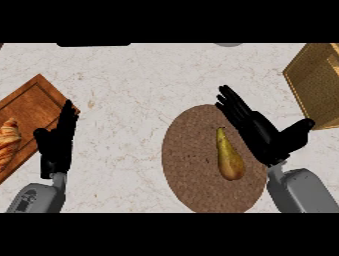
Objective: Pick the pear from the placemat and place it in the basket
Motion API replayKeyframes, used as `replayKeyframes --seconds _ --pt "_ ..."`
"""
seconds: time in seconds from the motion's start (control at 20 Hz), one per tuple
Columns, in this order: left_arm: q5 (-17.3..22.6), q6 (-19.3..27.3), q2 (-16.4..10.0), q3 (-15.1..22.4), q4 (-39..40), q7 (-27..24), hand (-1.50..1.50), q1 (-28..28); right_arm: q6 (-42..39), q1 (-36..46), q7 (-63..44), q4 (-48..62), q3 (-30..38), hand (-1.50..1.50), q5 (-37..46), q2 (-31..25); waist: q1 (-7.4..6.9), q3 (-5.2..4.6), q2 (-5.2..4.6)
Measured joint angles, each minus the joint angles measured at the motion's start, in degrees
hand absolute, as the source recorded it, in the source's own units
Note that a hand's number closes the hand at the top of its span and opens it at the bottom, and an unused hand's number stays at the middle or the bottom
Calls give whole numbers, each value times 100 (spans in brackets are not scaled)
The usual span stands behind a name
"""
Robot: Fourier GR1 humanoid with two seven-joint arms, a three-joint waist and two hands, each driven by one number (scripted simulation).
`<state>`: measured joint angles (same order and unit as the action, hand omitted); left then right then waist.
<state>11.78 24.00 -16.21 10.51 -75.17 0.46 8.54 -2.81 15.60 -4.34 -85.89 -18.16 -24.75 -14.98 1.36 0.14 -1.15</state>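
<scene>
Nothing is done yet: the pear (229,156) lies ungrasped on the round placemat (190,165), lower centre-right of the frame. The right hand (257,127) hovers just beside it, fingers straight, thumb spread wide. Grasping and carrying to the basket (323,87) at upper right remain. The left hand (57,140) rests open at left.

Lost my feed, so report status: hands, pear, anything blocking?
Left hand open, resting by cutting board. Right hand open, beside pear. Pear lying on placemat. Only that hand between it and basket.
</scene>
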Motion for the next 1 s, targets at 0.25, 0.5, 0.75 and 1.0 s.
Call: replayKeyframes --seconds 0.25,0.5,0.75,1.0 --pt "-158 -403 -388 45 50 249 0 301 -1277 240 921 692 580 150 -443 -314 -154 6 42" --pt "-200 -753 -637 195 22 539 0 435 -2428 397 2568 295 671 -150 -403 -218 -142 32 91" --pt "-169 -959 -789 206 -89 819 0 440 -1753 -263 3854 -369 522 -150 987 46 -54 4 139" --pt "-165 -1007 -880 163 -147 893 0 349 -873 -344 3484 -822 804 -150 2319 -690 27 -24 178"
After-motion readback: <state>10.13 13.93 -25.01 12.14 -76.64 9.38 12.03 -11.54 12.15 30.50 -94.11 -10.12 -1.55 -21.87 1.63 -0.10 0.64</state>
